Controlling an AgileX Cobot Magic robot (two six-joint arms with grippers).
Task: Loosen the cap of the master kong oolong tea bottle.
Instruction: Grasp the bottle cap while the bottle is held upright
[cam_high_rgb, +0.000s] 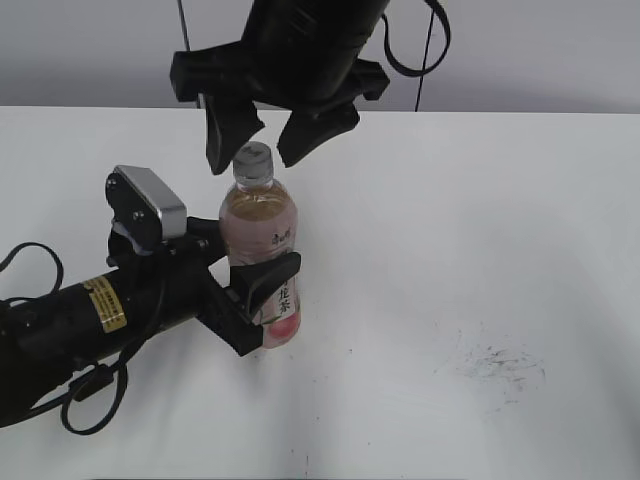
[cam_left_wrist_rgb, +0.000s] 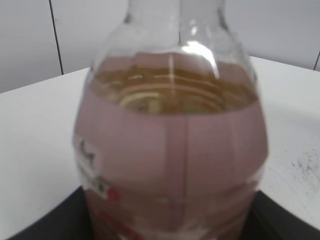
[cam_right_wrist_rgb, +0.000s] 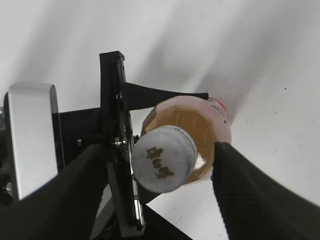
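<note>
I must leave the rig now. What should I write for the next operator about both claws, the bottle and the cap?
Left claw: shut on the oolong tea bottle, holding it upright on the table.
Right claw: open, above the cap, one finger on each side, not touching.
Done: bottle held steady.
Left: lower the right claw, grip the cap, twist it loose.

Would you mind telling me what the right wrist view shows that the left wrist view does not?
Only the right wrist view shows the cap from above, with its dark logo, and the right gripper open, a finger on either side of it.

Only the left wrist view shows the tea's surface inside the bottle, close up, and the wall behind the table.

Both show the master kong oolong tea bottle with its pink label, and the white table.
</note>
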